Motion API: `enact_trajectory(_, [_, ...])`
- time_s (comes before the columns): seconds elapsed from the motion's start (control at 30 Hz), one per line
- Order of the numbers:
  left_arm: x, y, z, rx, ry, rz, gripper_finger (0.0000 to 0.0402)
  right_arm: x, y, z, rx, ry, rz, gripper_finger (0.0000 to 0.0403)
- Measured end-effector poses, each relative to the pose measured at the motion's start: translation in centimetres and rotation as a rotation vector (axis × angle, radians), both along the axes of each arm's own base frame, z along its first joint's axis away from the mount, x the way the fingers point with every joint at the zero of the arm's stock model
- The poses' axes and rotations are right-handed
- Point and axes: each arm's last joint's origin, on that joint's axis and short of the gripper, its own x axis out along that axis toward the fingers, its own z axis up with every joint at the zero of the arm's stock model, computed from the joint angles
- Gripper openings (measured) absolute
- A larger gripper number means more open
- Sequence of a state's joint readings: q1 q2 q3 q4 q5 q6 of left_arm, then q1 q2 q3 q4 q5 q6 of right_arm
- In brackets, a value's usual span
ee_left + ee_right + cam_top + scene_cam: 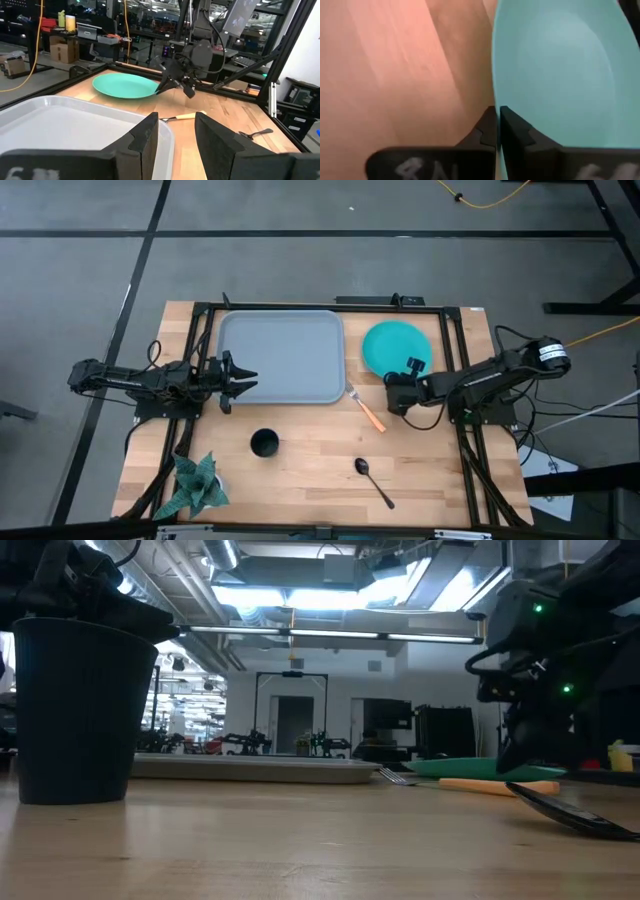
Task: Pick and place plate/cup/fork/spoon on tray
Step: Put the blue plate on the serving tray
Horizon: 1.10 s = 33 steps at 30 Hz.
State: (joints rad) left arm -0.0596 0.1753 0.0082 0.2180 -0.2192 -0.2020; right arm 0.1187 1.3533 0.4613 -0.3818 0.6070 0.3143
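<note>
The turquoise plate (395, 345) lies on the table to the right of the grey-blue tray (280, 358). My right gripper (400, 380) is at the plate's near rim and shut on it. My left gripper (250, 376) hovers open and empty over the tray's near left corner; it also shows in the left wrist view (176, 135). The orange-handled fork (366, 408) lies flat just off the tray's near right corner. The dark cup (264, 443) stands upright on the table near of the tray. The dark spoon (373, 480) lies flat toward the near edge. My right gripper pinches the plate's near rim (495, 100) between its two fingers, one over the plate's upper face and one on the outer side. The fingers slant down from the table's right. The plate sits low and about level; whether its near edge is raised, I cannot tell.
A small potted plant (195, 485) stands at the near left corner. Black frame rails (450, 340) run along the table's left, right and far sides. Bare wood lies between the tray, the cup and the spoon.
</note>
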Motion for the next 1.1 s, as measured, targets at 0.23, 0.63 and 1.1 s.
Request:
enact_trajectory(0.23, [0.0, 0.0, 0.0, 0.0, 0.0, 0.001, 0.0122, 2.8, 2.1, 3.9, -0.11, -0.103, 0.071, 0.0004])
enact_trajectory(0.63, [0.0, 0.0, 0.0, 0.0, 0.0, 0.001, 0.0122, 8.9, 5.0, 13.3, -0.34, -0.396, 0.322, 0.0004])
enact_trajectory(1.1, [0.0, 0.0, 0.2, 0.001, -0.021, 0.0, 0.0122, 21.8, -1.0, 8.9, -0.311, -0.276, 0.464, 0.0004])
